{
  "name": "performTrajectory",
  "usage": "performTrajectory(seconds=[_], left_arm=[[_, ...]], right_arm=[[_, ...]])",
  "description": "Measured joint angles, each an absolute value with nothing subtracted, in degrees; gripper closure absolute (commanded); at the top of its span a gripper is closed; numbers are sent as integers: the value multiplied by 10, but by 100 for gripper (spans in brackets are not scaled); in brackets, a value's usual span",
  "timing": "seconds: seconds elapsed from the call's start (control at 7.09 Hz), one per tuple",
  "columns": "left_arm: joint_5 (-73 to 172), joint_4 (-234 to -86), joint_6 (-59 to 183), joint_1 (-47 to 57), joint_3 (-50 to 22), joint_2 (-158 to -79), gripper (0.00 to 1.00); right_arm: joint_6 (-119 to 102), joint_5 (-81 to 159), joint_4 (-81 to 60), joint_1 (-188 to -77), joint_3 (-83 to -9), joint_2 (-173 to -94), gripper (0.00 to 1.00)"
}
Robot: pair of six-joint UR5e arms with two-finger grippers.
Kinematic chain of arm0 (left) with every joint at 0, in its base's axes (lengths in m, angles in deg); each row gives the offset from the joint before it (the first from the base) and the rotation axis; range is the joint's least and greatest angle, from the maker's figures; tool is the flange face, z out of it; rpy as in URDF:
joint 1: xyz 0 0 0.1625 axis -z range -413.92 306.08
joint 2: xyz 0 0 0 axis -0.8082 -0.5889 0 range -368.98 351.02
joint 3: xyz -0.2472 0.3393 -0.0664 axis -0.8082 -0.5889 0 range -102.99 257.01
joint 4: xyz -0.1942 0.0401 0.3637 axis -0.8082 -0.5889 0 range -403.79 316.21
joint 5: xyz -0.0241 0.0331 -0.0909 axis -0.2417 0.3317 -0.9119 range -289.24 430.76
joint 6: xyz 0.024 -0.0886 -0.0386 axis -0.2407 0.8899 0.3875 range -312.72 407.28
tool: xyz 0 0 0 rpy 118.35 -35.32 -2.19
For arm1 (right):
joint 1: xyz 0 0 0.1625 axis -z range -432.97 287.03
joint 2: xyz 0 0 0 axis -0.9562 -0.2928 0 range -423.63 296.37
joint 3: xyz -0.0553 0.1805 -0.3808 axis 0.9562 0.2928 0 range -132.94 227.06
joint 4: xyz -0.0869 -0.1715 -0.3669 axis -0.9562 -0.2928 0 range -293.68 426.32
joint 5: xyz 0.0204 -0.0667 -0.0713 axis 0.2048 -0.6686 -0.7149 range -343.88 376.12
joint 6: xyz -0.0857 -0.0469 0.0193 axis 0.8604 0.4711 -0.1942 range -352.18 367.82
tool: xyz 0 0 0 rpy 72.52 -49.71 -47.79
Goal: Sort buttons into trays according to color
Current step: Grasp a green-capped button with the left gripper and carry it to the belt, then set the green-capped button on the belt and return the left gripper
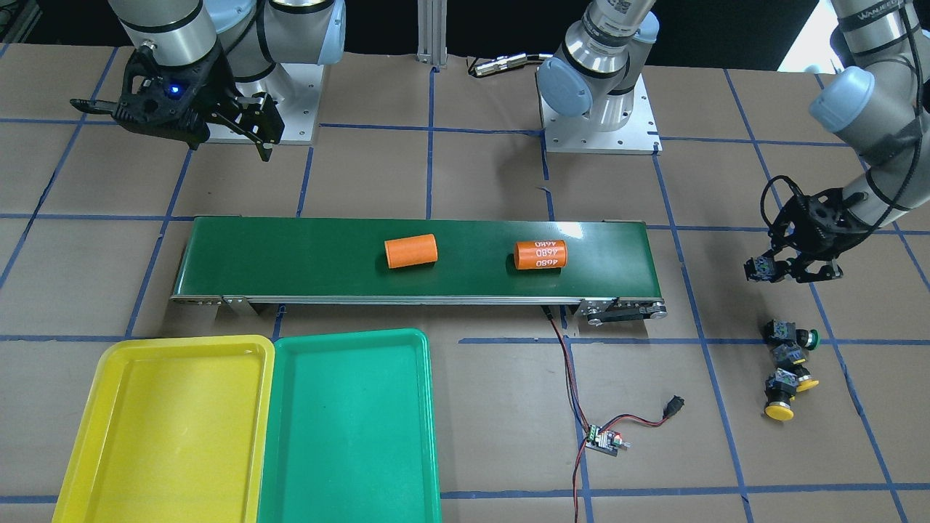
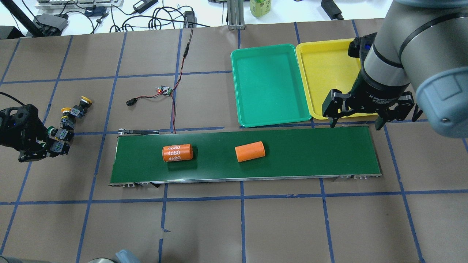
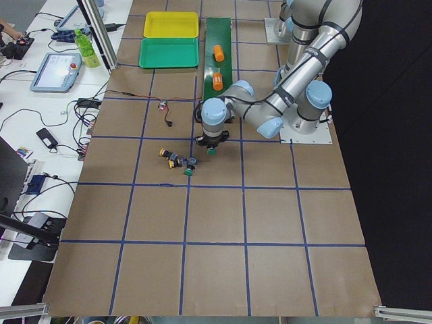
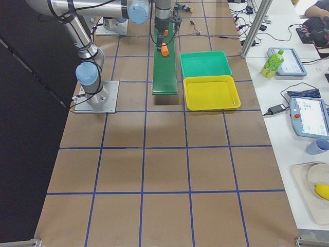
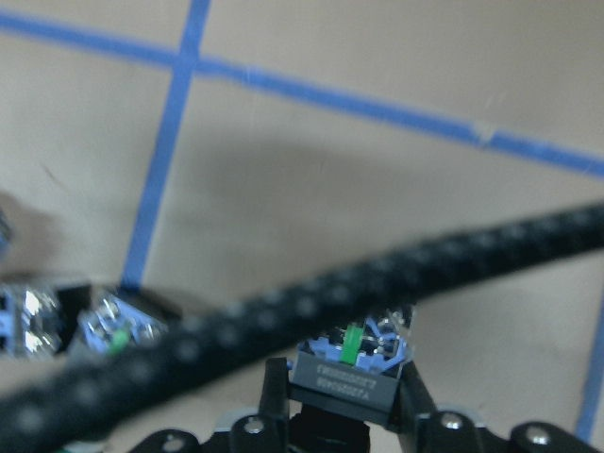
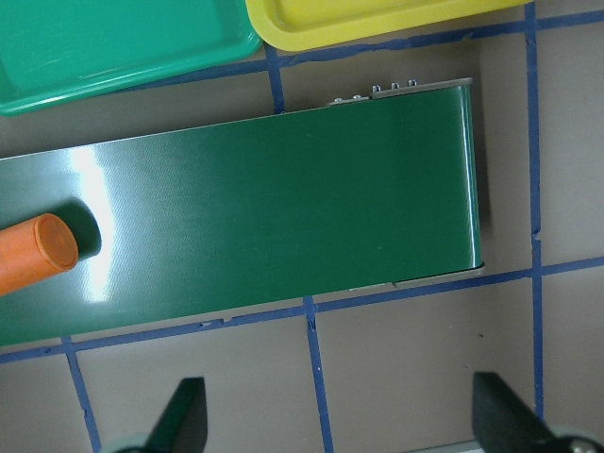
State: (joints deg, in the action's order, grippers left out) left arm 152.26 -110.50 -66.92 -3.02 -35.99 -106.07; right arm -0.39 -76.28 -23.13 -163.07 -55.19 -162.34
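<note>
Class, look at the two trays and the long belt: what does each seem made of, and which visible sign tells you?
The yellow tray and green tray: probably moulded plastic, smooth, slightly glossy; even colour, rounded corners, raised rims. The conveyor belt: likely rubber or PVC, dark green, semi-gloss; a bright light reflection shows on it.

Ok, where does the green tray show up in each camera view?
Front-facing: green tray bottom, left of centre.
Overhead: green tray top, right of centre.
Exterior left: green tray top left.
Exterior right: green tray upper right of centre.
Left wrist: not in view.
Right wrist: green tray top left corner.
Landmark: the yellow tray alongside it in all five.
</note>
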Motion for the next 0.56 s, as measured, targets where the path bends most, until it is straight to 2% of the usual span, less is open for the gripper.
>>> performTrajectory(seconds=[0.42, 0.56], left_arm=[[1502, -1124, -431, 137, -387, -1012, 100], [1490, -1121, -369, 178, -397, -1008, 28]], right_arm=[[-4, -765, -229, -1631, -552, -1623, 0], [-4, -765, -229, -1631, -553, -1623, 0]])
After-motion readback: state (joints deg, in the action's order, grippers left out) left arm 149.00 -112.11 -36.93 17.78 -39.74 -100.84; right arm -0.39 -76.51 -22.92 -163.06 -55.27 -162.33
